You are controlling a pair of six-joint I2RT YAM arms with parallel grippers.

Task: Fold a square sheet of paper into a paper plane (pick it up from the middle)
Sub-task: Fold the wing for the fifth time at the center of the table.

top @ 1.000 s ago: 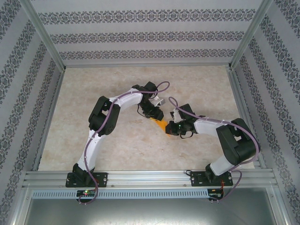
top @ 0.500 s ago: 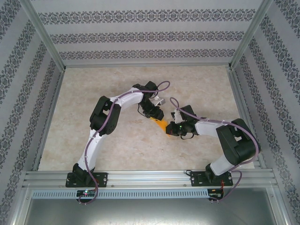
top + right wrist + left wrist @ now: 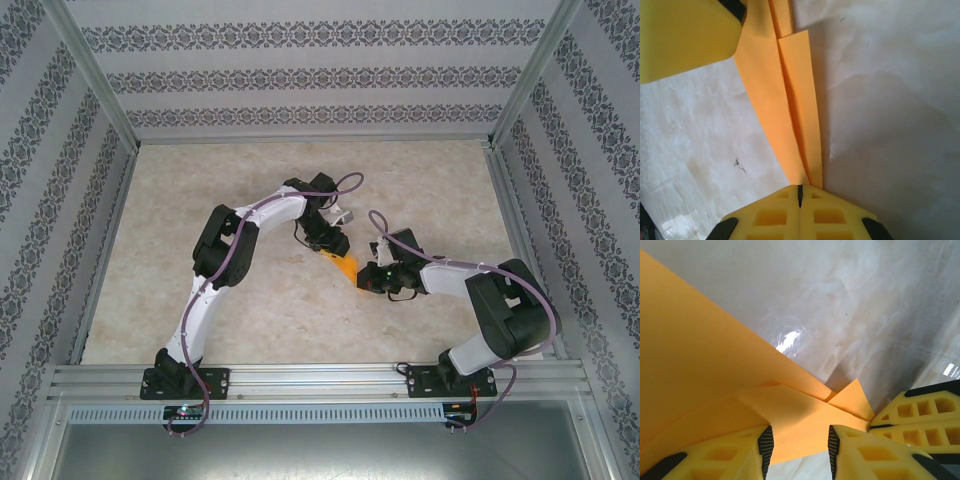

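Right tool (image 3: 800, 192) rightward, on paper plane (image 3: 790, 100)

Marbled beige tabletop (image 3: 250, 320) inside striped floral-patterned walls (image 3: 300, 80), aluminium frame rails (image 3: 300, 378) along the near edge

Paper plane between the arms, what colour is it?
Plain orange-yellow: the paper plane shows clearest in the right wrist view.

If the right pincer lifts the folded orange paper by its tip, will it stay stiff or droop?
Probably it droops slightly: the orange paper is thin, though its layered folds add stiffness. It looks very light, so the shut right pincer should carry it easily. A push may crumple it.
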